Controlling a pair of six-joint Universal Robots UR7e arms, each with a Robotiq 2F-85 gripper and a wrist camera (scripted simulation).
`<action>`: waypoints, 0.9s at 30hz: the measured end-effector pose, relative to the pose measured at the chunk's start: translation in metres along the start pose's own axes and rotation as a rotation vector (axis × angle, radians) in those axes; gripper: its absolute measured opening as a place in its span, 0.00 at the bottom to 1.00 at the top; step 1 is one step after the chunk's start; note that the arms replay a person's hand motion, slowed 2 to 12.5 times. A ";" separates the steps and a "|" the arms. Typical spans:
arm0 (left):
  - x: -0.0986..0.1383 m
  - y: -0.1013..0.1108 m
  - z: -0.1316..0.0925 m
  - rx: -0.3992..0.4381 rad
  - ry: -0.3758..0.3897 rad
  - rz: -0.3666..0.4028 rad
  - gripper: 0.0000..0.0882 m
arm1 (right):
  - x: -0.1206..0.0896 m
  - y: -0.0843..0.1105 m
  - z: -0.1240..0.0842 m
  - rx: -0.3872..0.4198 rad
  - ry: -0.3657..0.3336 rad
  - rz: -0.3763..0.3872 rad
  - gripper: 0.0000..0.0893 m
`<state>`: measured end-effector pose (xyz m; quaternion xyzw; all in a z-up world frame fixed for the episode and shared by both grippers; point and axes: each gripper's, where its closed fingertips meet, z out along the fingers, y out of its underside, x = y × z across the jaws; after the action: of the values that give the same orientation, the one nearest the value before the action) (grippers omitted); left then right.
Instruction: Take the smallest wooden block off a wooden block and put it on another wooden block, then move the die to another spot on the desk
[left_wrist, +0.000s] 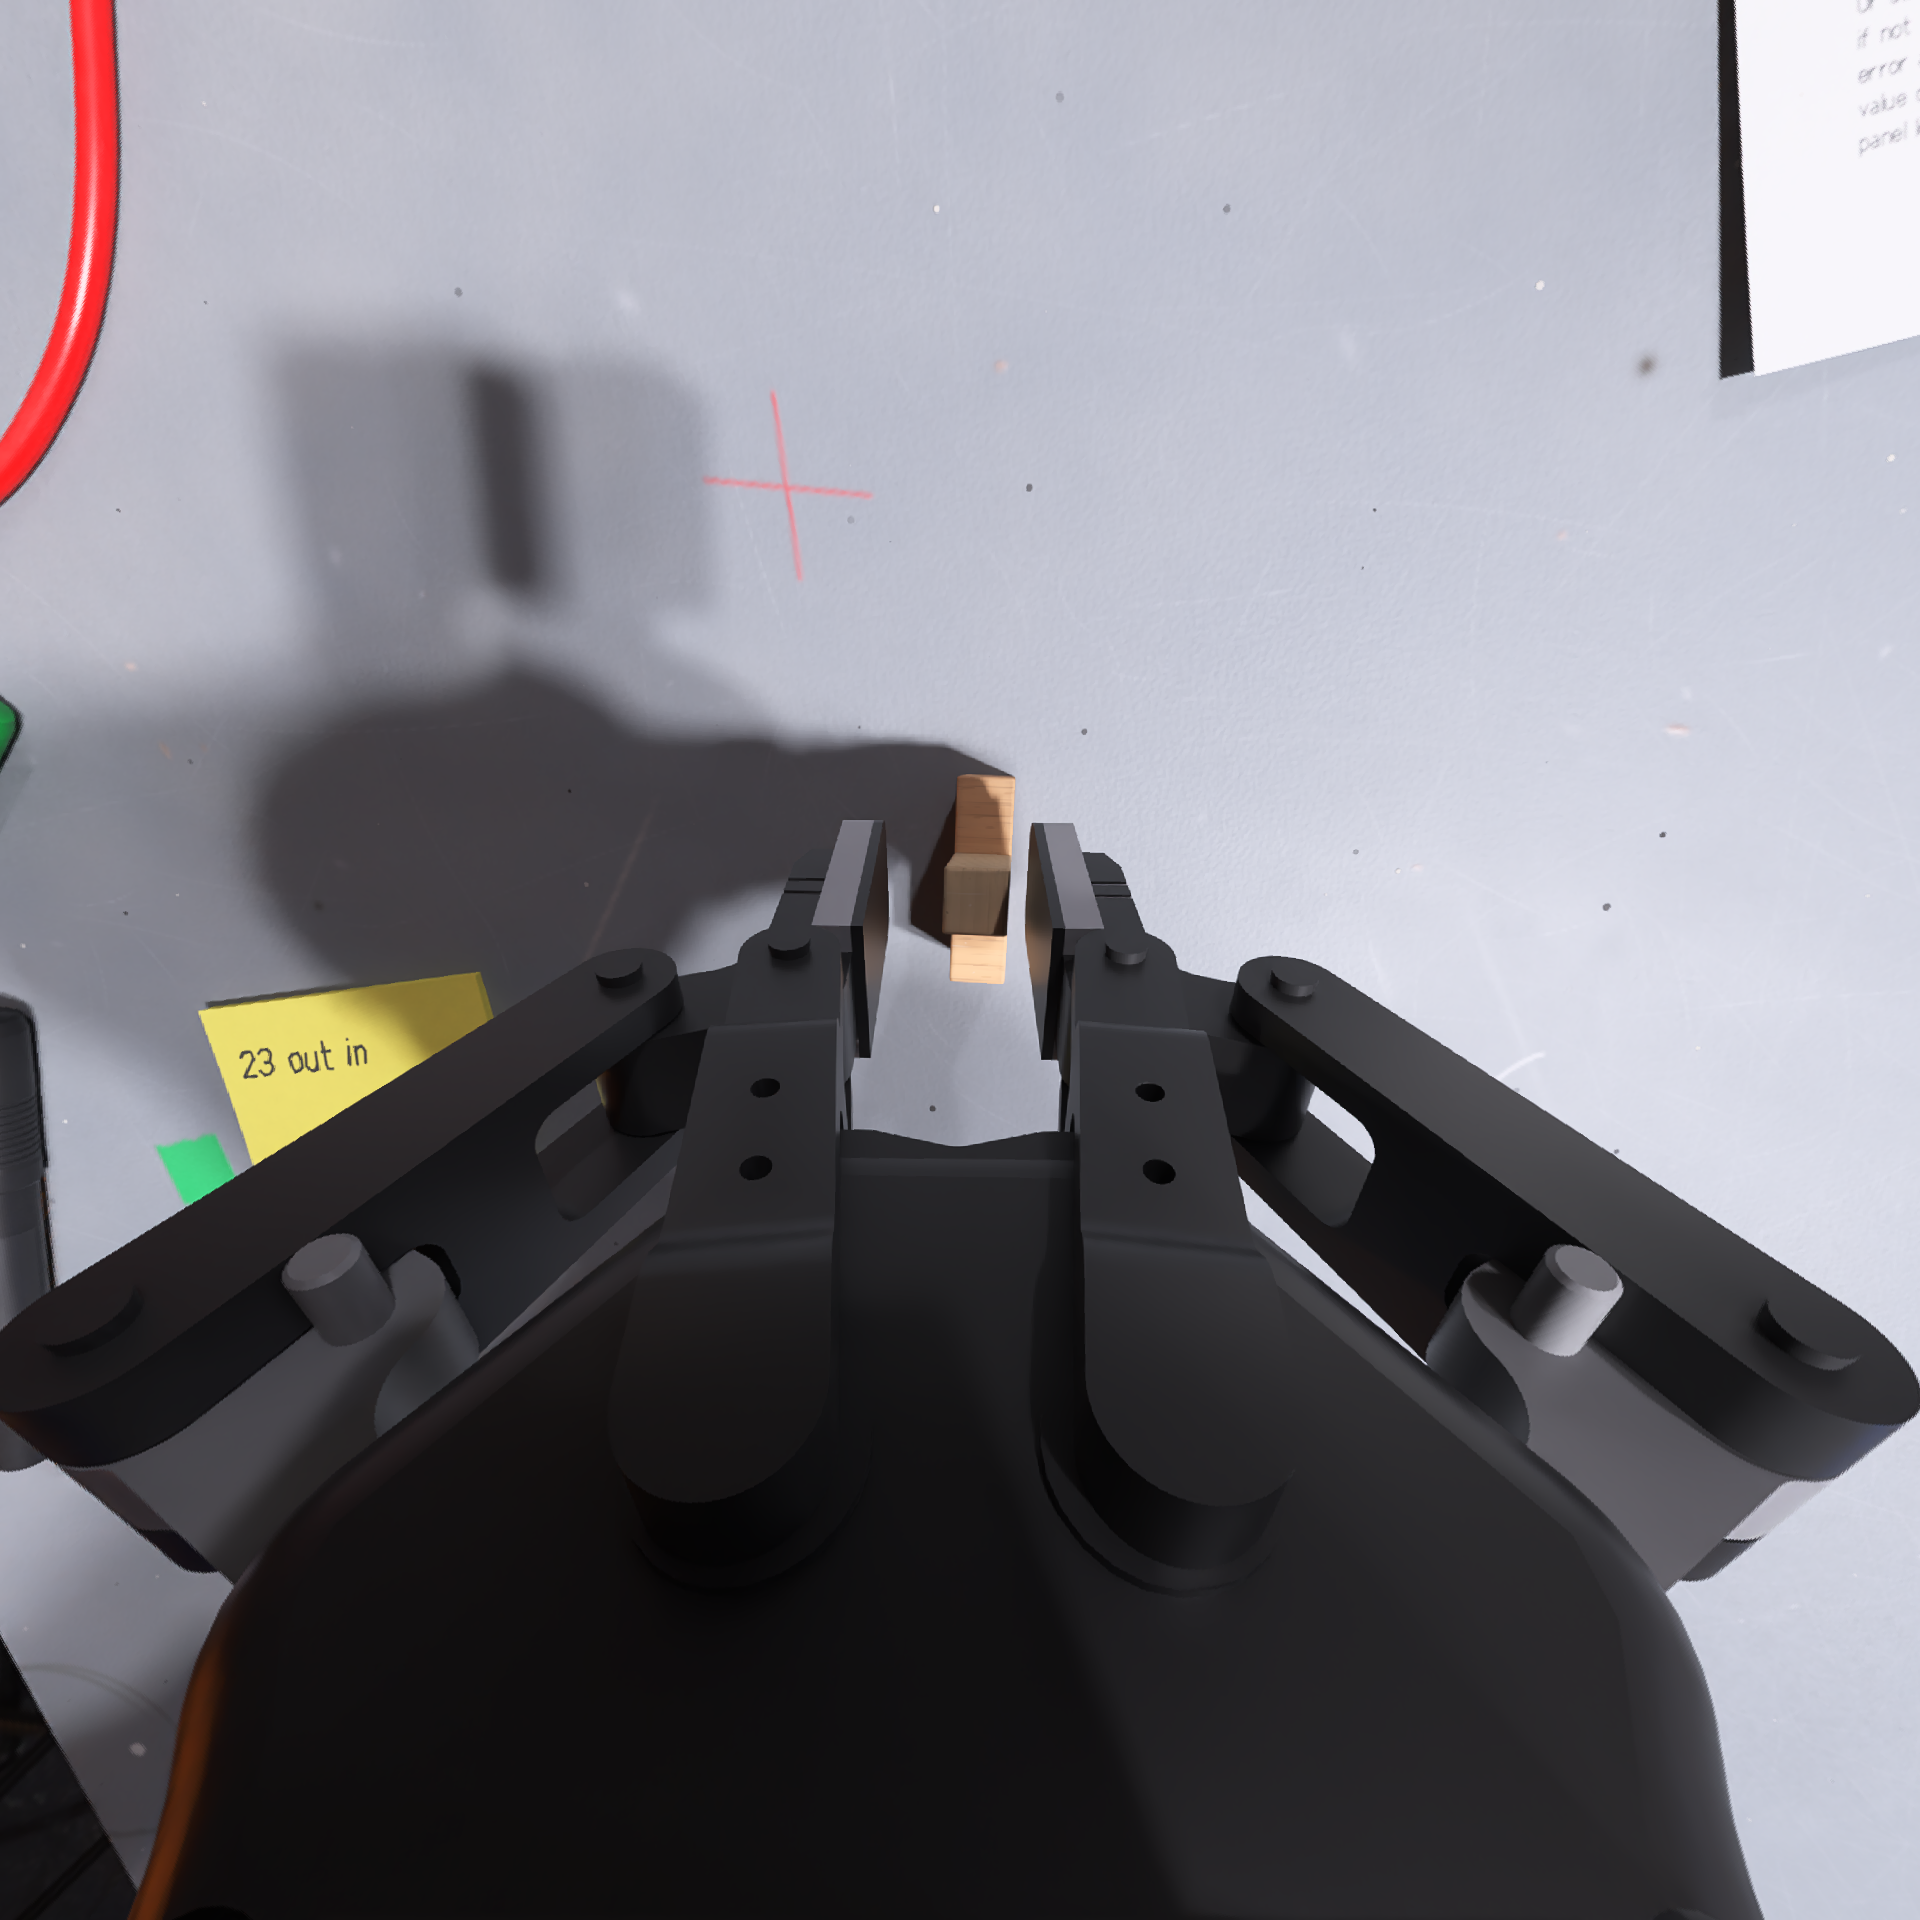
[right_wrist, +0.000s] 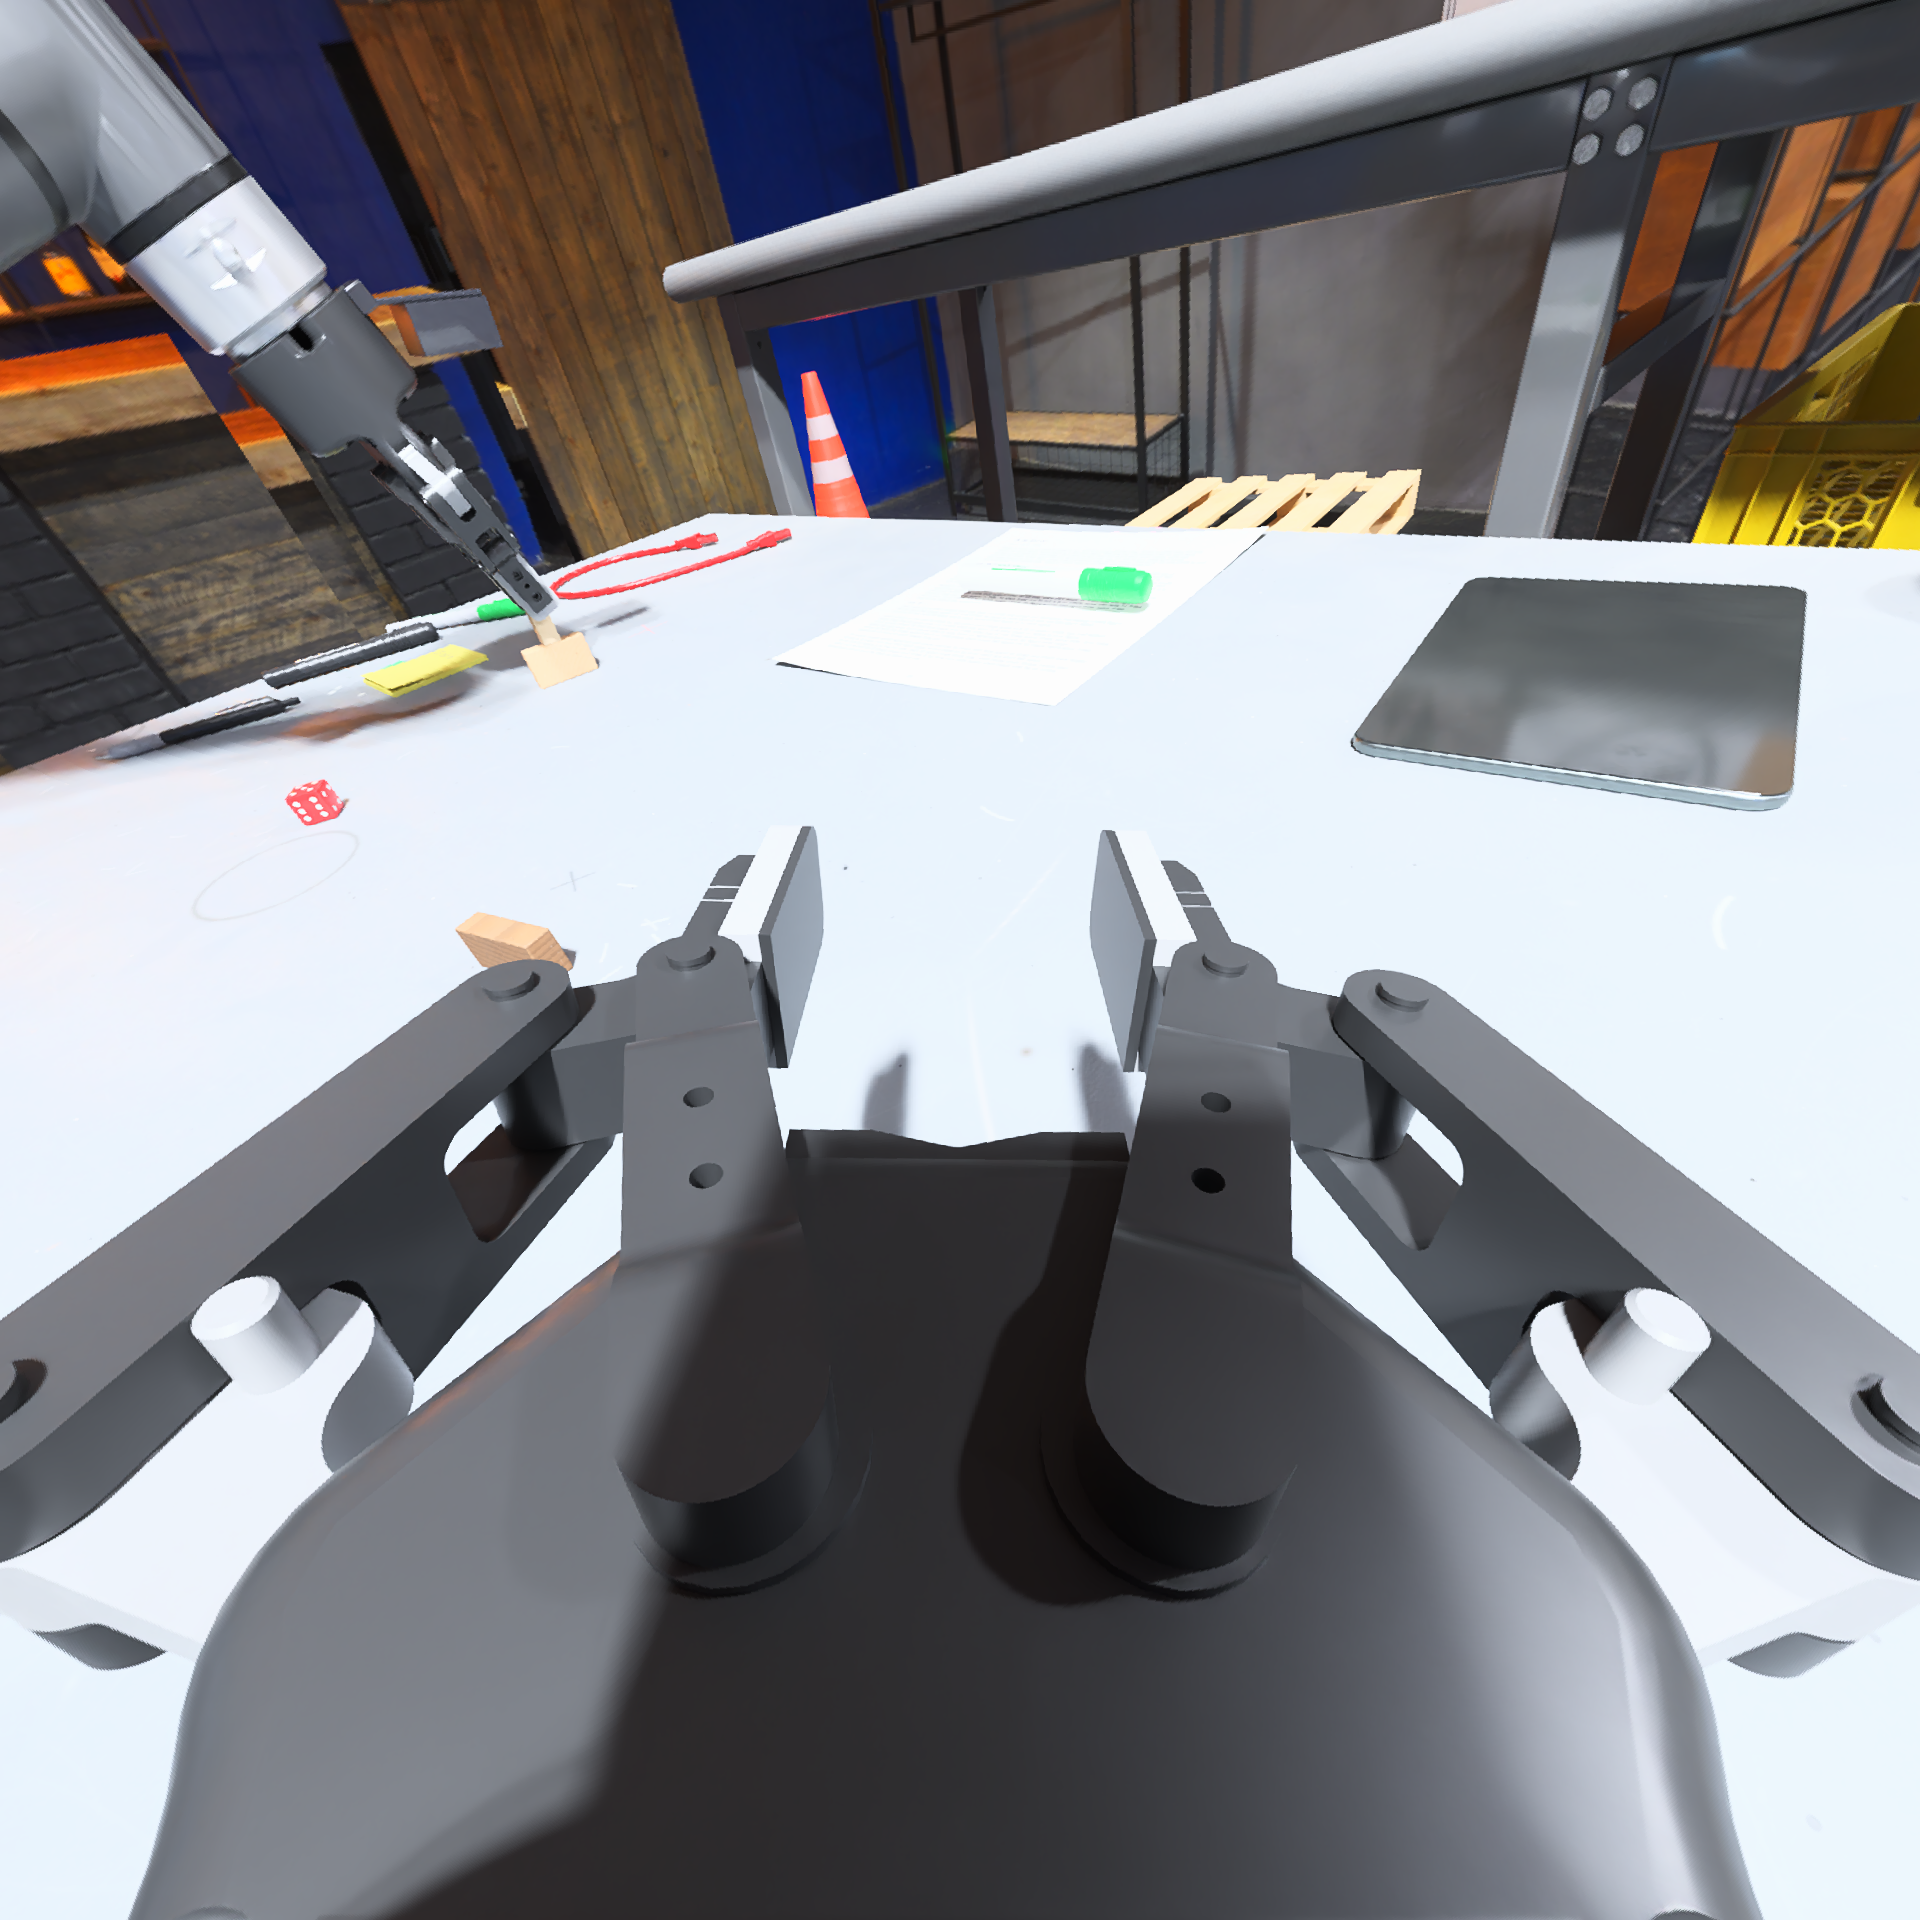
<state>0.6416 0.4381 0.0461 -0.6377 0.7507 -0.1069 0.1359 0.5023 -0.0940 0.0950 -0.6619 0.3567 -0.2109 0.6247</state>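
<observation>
In the left wrist view, my left gripper (left_wrist: 957, 831) points down at the desk, jaws open. Between its fingertips a small wooden block (left_wrist: 977, 891) lies across a longer wooden block (left_wrist: 985, 816), with a gap to each finger. The right wrist view shows this gripper far off at the upper left (right_wrist: 525, 601) above that block (right_wrist: 561, 660). My right gripper (right_wrist: 956, 834) is open and empty, low over the desk. Another wooden block (right_wrist: 514, 940) lies just left of its left finger. A red die (right_wrist: 315, 802) sits farther left.
A red cable (right_wrist: 665, 561), several pens (right_wrist: 353, 655) and a yellow sticky note (right_wrist: 426, 665) lie near the left gripper. A paper sheet (right_wrist: 1018, 623) with a green object (right_wrist: 1114, 584) lies at the back, a dark tablet (right_wrist: 1579, 686) at the right. A red cross (left_wrist: 787, 485) marks the desk.
</observation>
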 end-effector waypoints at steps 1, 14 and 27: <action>0.000 0.000 0.000 -0.003 -0.001 0.001 0.28 | 0.000 0.000 0.000 0.000 0.000 0.000 0.53; 0.000 0.003 0.004 -0.035 -0.004 0.015 0.24 | 0.001 0.000 0.000 0.002 0.003 0.004 0.53; 0.004 0.003 0.004 -0.029 0.018 0.032 0.12 | 0.001 -0.001 0.000 0.004 0.003 0.013 0.52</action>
<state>0.6392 0.4347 0.0406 -0.6264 0.7635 -0.0993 0.1215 0.5032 -0.0953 0.0953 -0.6579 0.3613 -0.2085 0.6271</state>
